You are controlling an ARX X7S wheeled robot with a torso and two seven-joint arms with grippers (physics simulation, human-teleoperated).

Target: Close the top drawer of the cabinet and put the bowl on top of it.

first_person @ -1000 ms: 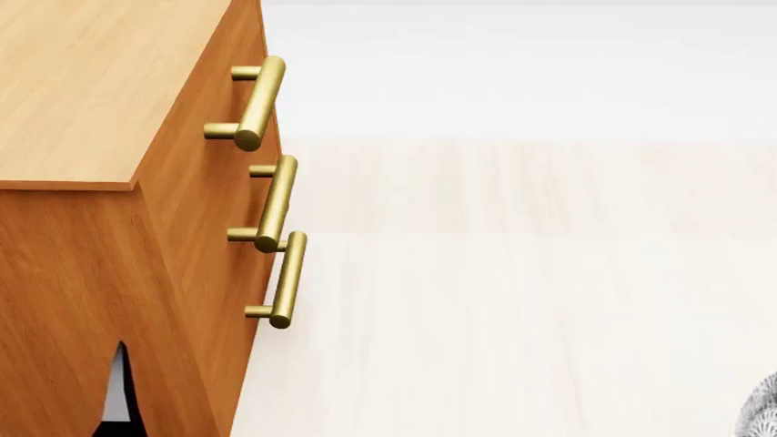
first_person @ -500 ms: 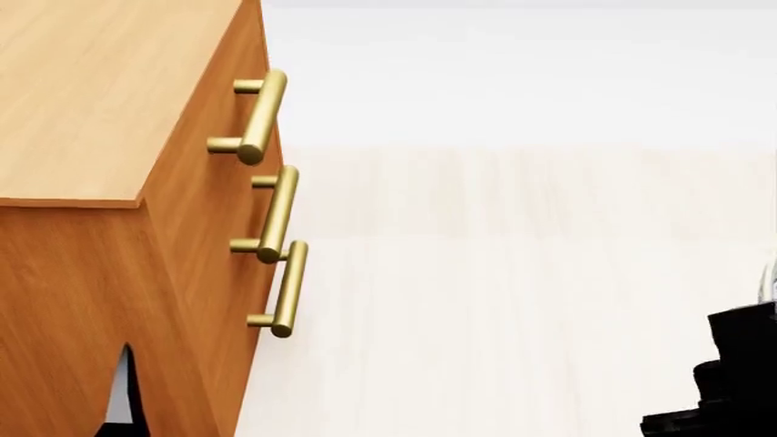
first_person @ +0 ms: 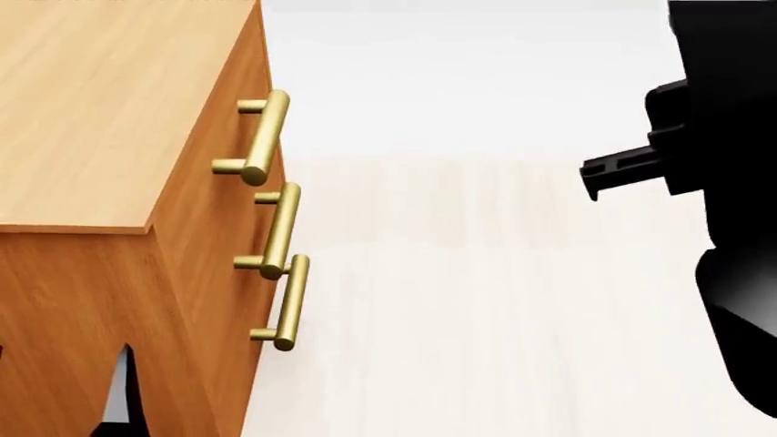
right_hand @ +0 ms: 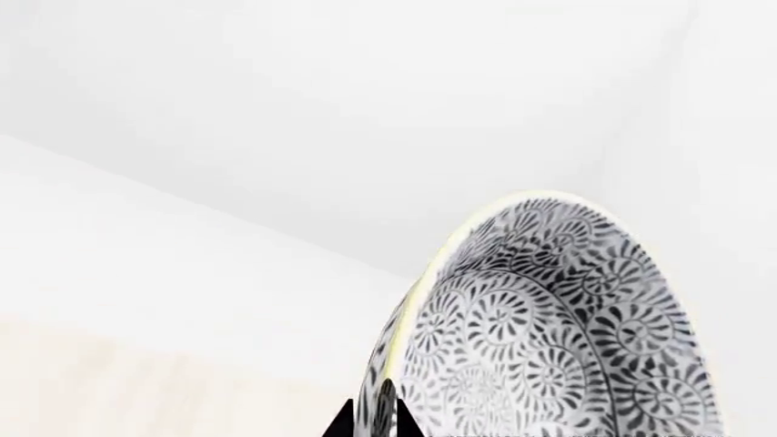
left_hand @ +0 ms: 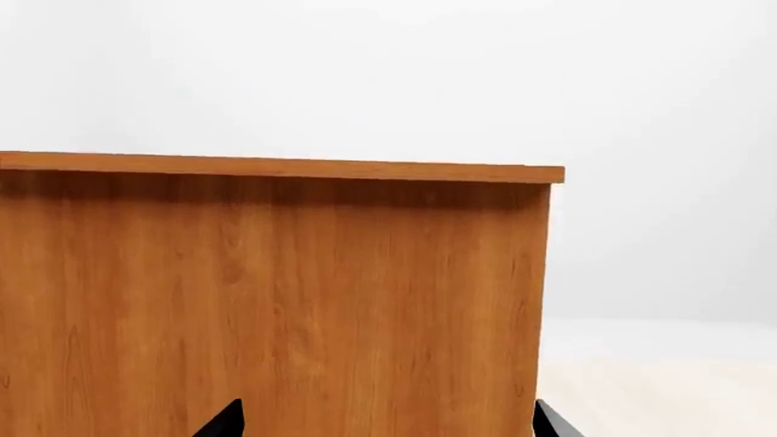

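Change: since half a second ago the right arm has climbed from the lower right corner of the head view to fill its right edge, and the cabinet has slid slightly down in the frame.
Cabinet: the cabinet fills the left of the head view, its flat top bare in what shows; the left wrist view faces one plain side of it.
Top drawer: the top drawer looks flush with the two below it — all three brass handles line up, so I judge the closing step done.
Bowl: the bowl sits at the lower right of the right wrist view, tipped on edge with its patterned inside showing; in the head view it is hidden.
Right gripper: the right gripper is pinching the bowl's rim, dark fingertips either side of it at the bottom of the frame.
Left gripper: the left gripper is low beside the cabinet's side, two tips showing well apart — spread, holding nothing.
Step in hand: carrying the bowl to the cabinet top.
Doing it well: my judgement — clear the top's near edge first, then travel over the wood, level the bowl and lower it well inside the edges before letting go.
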